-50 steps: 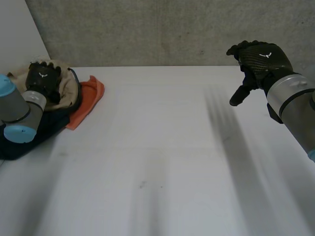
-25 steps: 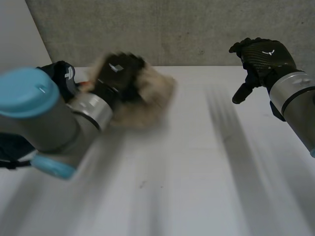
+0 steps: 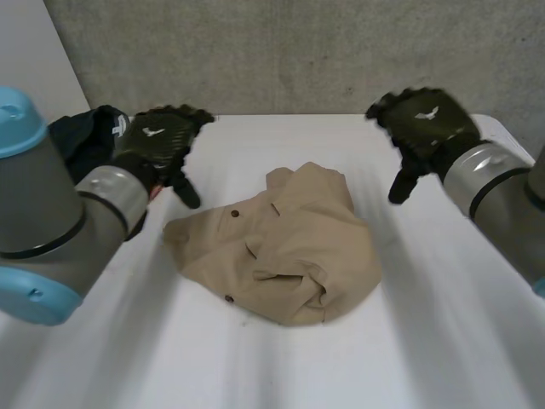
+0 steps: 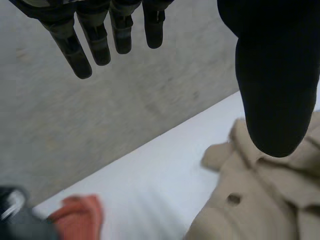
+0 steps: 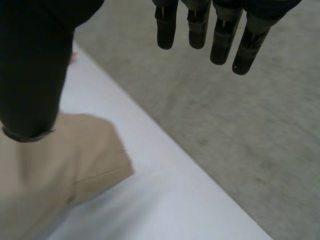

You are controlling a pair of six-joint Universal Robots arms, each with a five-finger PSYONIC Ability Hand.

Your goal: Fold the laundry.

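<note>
Crumpled beige buttoned garment (image 3: 281, 251): heaped between hands. Left hand (image 3: 157, 141): fingers extended, nothing held, judged nearer, beside garment's corner. Right hand (image 3: 421, 128): extended, empty, off opposite edge.

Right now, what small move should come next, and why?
Probably lower the left hand to pinch the nearest corner of the beige garment and spread it: it lies crumpled, and both this hand and the right hand hover open, holding nothing.

left hand (image 3: 157, 145): fingers straight, empty | right hand (image 3: 421, 128): fingers straight, empty
</note>
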